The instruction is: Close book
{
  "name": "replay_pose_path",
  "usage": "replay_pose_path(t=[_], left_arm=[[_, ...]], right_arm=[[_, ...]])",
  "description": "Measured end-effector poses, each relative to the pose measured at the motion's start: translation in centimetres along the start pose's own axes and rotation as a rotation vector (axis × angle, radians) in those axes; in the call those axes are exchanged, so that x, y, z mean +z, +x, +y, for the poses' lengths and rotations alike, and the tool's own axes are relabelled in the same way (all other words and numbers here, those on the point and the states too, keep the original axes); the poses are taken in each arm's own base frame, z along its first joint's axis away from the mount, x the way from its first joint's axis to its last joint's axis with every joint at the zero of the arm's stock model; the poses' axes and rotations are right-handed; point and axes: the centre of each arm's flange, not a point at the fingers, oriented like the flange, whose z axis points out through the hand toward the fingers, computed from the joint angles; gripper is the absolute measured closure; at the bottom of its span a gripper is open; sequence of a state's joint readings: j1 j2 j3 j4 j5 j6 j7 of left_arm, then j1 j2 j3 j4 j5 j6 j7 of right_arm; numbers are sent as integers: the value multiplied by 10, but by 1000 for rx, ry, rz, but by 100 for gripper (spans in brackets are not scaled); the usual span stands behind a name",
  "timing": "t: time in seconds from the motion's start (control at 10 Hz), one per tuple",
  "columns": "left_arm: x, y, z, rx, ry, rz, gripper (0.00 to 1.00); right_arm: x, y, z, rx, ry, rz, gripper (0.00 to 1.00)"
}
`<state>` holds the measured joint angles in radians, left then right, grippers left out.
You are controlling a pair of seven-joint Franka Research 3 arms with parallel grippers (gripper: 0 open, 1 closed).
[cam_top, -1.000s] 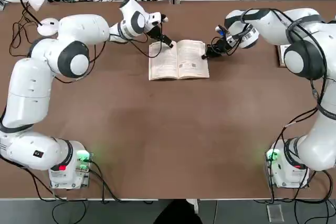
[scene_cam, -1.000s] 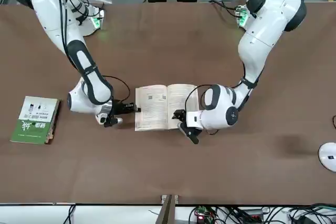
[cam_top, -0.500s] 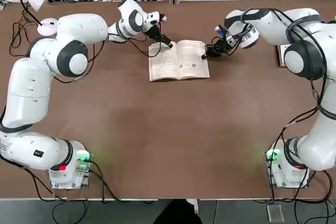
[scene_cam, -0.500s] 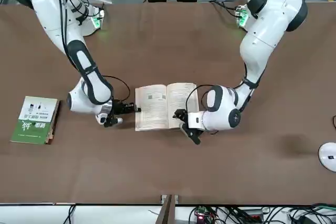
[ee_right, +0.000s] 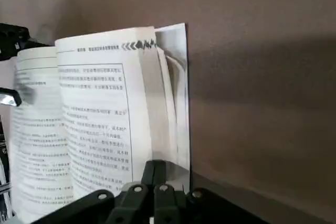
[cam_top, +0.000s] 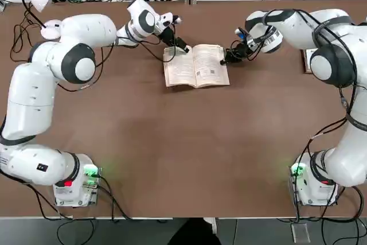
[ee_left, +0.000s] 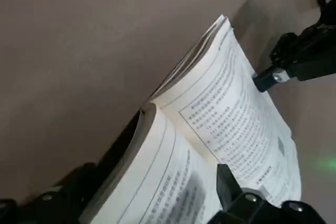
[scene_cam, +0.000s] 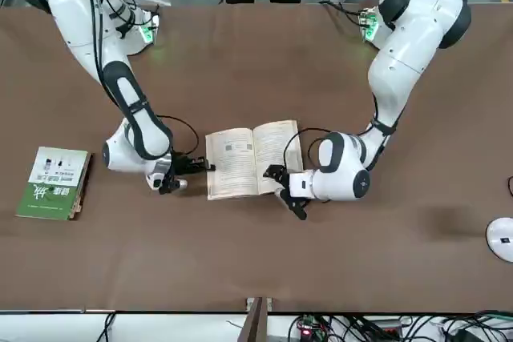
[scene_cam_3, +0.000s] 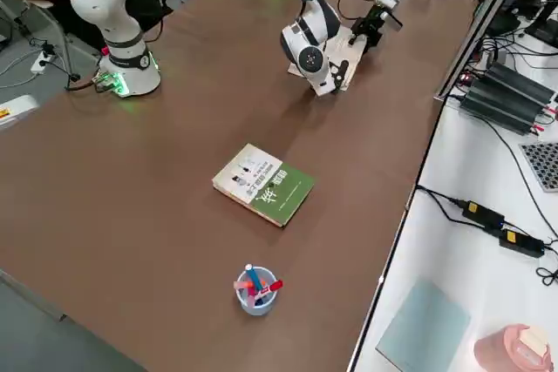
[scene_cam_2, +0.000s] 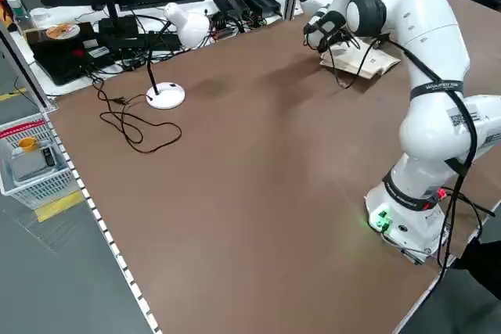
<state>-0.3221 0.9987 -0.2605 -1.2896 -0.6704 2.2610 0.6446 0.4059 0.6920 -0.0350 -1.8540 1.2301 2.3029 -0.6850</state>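
While spread open with its text pages up, lies in the upper middle of the top frame on the brown table (cam_top: pixel 189 153): the book (cam_top: pixel 196 66), slightly skewed. Sits between both arms' tips, just below centre in the front frame.

Left gripper (cam_top: pixel 182 47) at the book's upper-left corner in the top frame, lower right of the book in the front frame (scene_cam: pixel 280 183). Fingers (ee_left: pixel 231 192) parted round that half of the pages, one dark finger beneath the cover, the other on the printed page; page block loose between them and curled up off the table.

Right gripper (cam_top: pixel 225 58) at the book's right edge in the top frame, at its left edge in the front frame (scene_cam: pixel 199 166). Fingers (ee_right: pixel 157 190) drawn together, tips touching the outer edge of that half, where the white cover shows past the pages.

Elsewhere: green-and-white book (scene_cam_3: pixel 263 184) flat at centre of the right side frame, well apart from the arms; cup of pens (scene_cam_3: pixel 255 289) below it; white desk lamp (scene_cam_2: pixel 176 29) in the upper left of the left side frame.
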Motion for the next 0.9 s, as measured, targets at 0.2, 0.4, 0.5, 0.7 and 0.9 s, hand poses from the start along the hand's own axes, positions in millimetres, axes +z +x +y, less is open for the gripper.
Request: replay_pose_path(t=[0.2, 0.4, 0.5, 0.7, 0.9], left_arm=[[-1, -1, 0, -14, -22, -15, 0], [-2, -1, 3, -36, -38, -30, 0], [-4, 0, 5, -52, -46, -38, 0], [-12, 5, 15, -87, -61, -50, 0], [-21, 9, 24, -100, -68, -56, 0]], right_arm=[[0, 0, 0, 0, 0, 0, 99], [0, 0, 0, 0, 0, 0, 99], [0, 0, 0, 0, 0, 0, 99], [0, 0, 0, 0, 0, 0, 99], [0, 0, 0, 0, 0, 0, 99]])
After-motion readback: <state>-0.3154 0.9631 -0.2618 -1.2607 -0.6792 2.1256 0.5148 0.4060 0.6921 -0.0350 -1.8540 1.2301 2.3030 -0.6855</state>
